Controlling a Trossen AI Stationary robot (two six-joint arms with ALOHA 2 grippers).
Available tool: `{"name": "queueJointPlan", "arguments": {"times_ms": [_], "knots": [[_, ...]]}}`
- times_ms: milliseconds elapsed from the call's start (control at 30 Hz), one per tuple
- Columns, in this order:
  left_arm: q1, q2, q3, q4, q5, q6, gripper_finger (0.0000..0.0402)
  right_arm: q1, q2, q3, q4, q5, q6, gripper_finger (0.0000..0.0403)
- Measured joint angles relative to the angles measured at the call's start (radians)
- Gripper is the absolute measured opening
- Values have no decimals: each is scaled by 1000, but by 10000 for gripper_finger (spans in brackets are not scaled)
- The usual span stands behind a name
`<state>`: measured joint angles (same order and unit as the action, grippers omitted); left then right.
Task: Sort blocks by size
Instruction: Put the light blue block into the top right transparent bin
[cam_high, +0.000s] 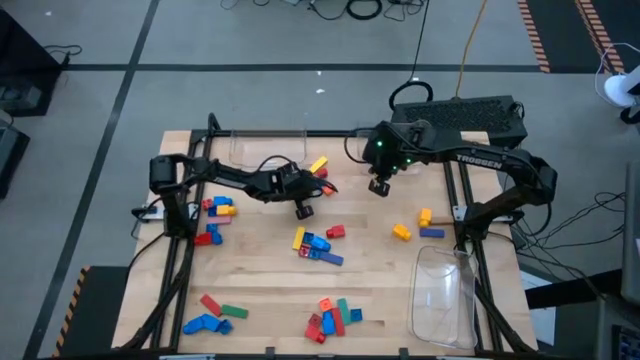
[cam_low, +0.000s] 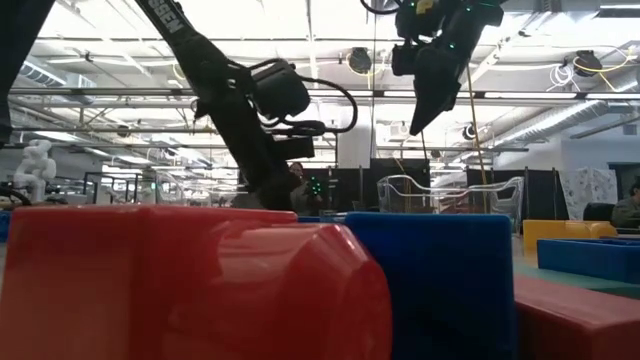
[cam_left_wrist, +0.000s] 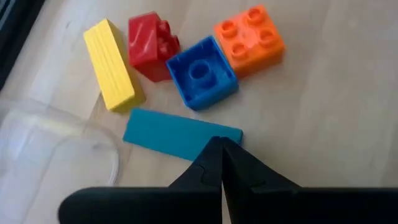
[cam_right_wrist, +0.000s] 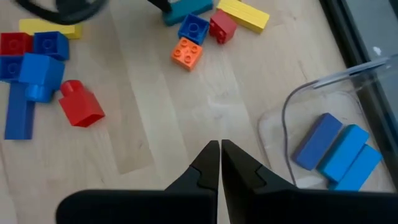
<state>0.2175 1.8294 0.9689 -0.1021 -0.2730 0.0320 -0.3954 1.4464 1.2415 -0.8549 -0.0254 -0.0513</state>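
By the table's far edge lie a yellow bar (cam_left_wrist: 111, 65), a red block (cam_left_wrist: 149, 45), a blue block (cam_left_wrist: 200, 73), an orange block (cam_left_wrist: 250, 38) and a teal bar (cam_left_wrist: 168, 134). My left gripper (cam_left_wrist: 221, 142) (cam_high: 308, 192) is shut, its tips over the teal bar's end. My right gripper (cam_right_wrist: 220, 144) (cam_high: 378, 186) is shut and hangs high over bare wood between these blocks and a clear tray (cam_right_wrist: 292, 106) holding blue blocks (cam_right_wrist: 339, 152). My left gripper's shut fingertips stand slanting down over the teal bar's end (cam_left_wrist: 233, 132), which lies flat on the table. I cannot tell whether they touch it.
More blocks lie in clusters at the left (cam_high: 215, 210), middle (cam_high: 315, 245), right (cam_high: 420, 225) and near edge (cam_high: 215, 315) (cam_high: 335, 318). A second clear tray (cam_high: 445, 295) sits at the near right. Red and blue blocks (cam_low: 200, 290) fill the low view's foreground.
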Motion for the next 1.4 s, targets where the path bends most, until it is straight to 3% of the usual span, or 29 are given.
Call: {"name": "queueJointPlan", "arguments": {"times_ms": [300,633,800,900,1200,1400], "knots": [[-5,-11,1,-6,56,6,3,32,0,0,-11,51,14,0],[-15,1,2,-15,39,-1,3,67,0,0,-10,52,25,0],[-51,1,2,-42,163,3,3,82,1,0,-17,51,27,0],[-95,2,1,-65,187,27,3,92,1,0,-18,51,36,0],[-217,-30,2,-106,143,53,3,115,1,0,-2,46,67,8],[-249,-105,2,-193,-36,51,3,144,15,-59,185,43,-1,48]]}}
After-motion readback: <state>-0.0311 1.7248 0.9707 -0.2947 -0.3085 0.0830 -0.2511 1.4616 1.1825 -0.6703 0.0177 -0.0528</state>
